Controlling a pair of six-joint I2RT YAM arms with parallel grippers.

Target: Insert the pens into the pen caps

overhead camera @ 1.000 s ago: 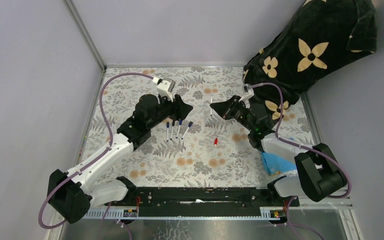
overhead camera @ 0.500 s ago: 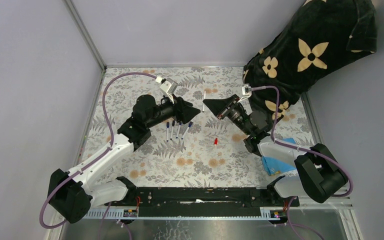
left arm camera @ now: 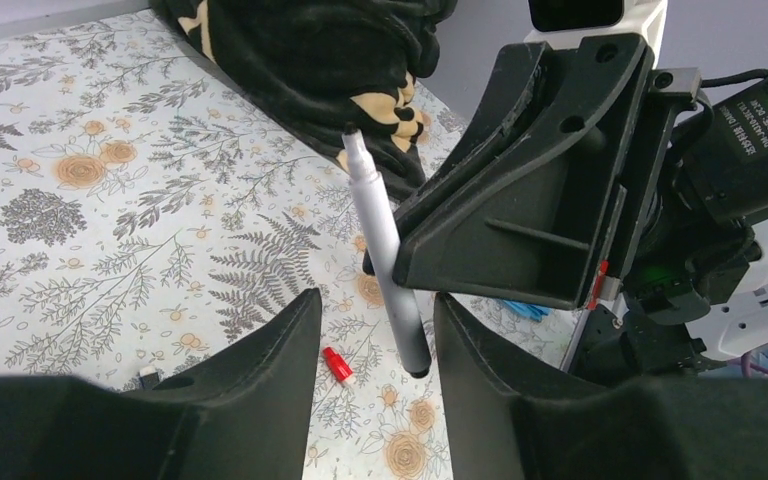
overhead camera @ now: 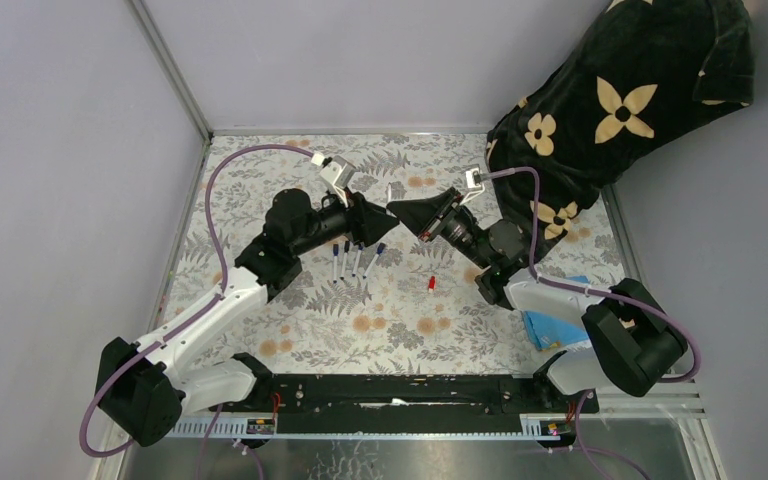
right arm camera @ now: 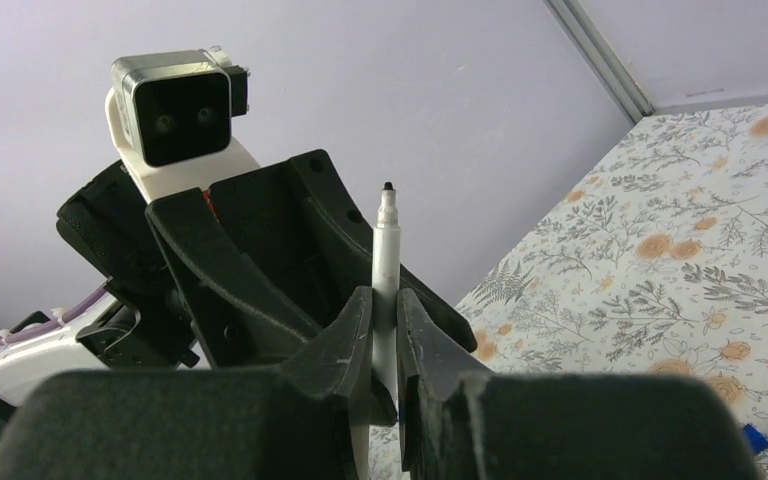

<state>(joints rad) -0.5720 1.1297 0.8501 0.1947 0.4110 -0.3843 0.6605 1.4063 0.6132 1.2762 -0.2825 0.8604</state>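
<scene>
Pen [right arm camera: 386, 265]: stands near upright in mid-air, dark tip up, clamped low in right gripper [right arm camera: 385, 302] above table [left arm camera: 60, 250]. Left gripper [left arm camera: 375, 300]: faces it, jaws apart, clear of pen.

Left gripper [overhead camera: 378, 213] opposite right gripper [overhead camera: 396, 208], pen [right arm camera: 386, 250] upright in latter; pen row [overhead camera: 353, 258] beside left gripper, loose cap [overhead camera: 431, 284] rightward.

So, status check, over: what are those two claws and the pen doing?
Right gripper shut on one pen, tip up, midair. Left gripper open, facing it. Red cap loose on table. Pen between them.
</scene>
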